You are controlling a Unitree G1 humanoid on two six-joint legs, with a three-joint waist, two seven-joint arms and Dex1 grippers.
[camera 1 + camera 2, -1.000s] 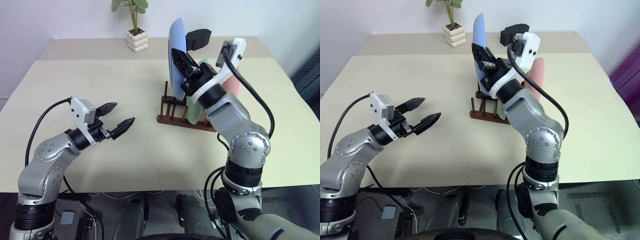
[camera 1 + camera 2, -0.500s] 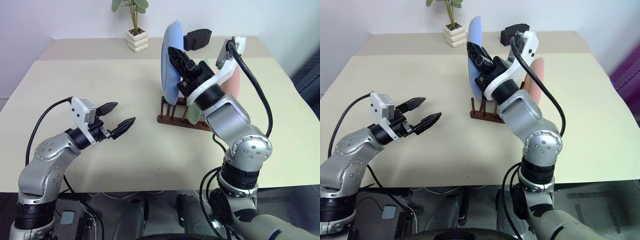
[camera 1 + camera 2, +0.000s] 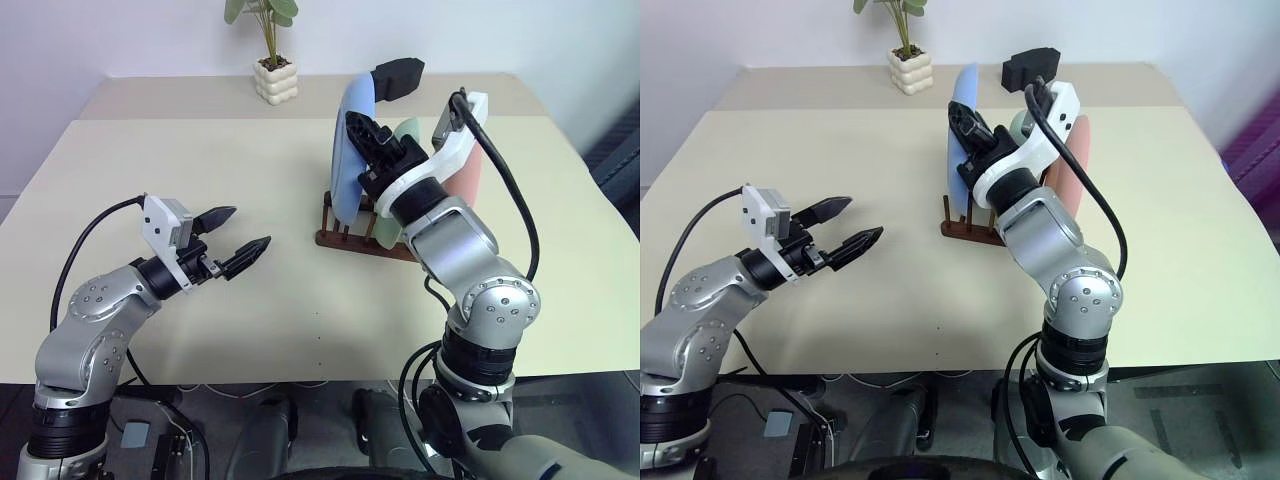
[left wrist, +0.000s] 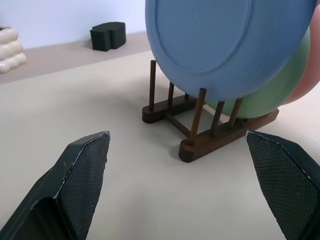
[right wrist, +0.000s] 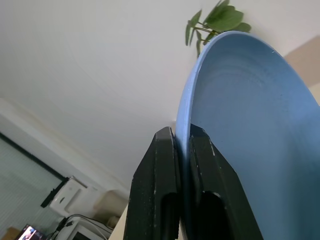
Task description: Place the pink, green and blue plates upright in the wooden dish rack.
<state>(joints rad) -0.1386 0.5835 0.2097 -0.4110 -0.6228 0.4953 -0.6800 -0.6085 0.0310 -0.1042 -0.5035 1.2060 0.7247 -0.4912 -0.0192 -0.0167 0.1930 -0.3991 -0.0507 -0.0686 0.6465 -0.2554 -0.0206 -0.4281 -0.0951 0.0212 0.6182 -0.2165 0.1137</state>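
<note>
1. Table (image 3: pixel 250 180): wide pale top. I take the wooden dish rack (image 3: pixel 345 238) as my landmark; it sits right of the table's centre, with bare surface all round it.
2. Right gripper (image 5: pixel 182 165): reaching in over the rack from the near side, jaws clamped on the rim of the blue plate (image 4: pixel 225 40), one finger on each face. Pinching the edge holds the plate on end, which is the pose the pegs need.
3. Blue plate: upright at the rack's left end, lower edge down among the pegs. I cannot tell whether it rests on the rails yet or hangs from the grip.
4. Green plate (image 4: pixel 272 85): standing in the rack just behind the blue one, nearly touching it.
5. Pink plate (image 3: pixel 468 170): upright at the rack's right end, behind the green.
6. Left gripper (image 3: pixel 232 235): well to the left of the rack, level, jaws wide apart and empty. I read it as parked out of the way.
7. Black block (image 3: pixel 398 77) and potted plant (image 3: pixel 272 60): beyond the rack, at the far edge.
8. My judgement: last plate of three, seating then release remain.
</note>
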